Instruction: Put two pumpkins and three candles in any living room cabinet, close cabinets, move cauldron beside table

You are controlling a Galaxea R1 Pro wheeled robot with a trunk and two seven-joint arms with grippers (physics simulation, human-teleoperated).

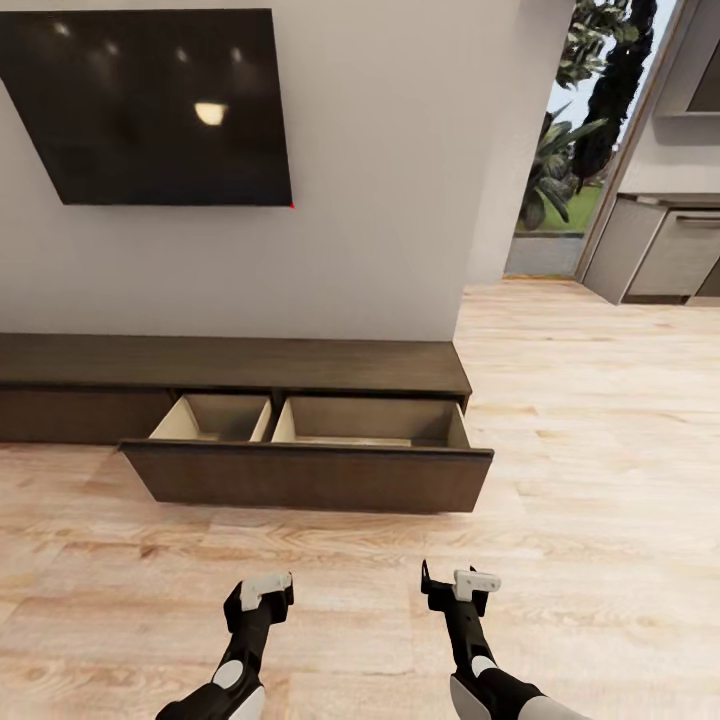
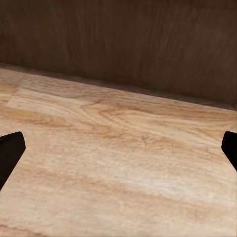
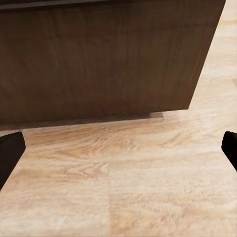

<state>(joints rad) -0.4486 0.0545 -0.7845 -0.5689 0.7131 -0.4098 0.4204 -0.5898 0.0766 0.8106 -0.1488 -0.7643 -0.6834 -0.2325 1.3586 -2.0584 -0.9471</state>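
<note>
**Drawer pulled out, both grippers spread over the floor**

The long dark brown cabinet [image 1: 230,365] sits against the white wall, under a black TV [image 1: 150,100]. Its wide drawer [image 1: 310,475] is pulled out, showing two pale wood boxes inside with nothing in them. The left gripper [image 1: 262,592] and the right gripper [image 1: 458,585] hang low over the wood floor [image 1: 600,480], near the drawer front. Both have their fingers spread wide and hold nothing.

No legible text anywhere.
</note>
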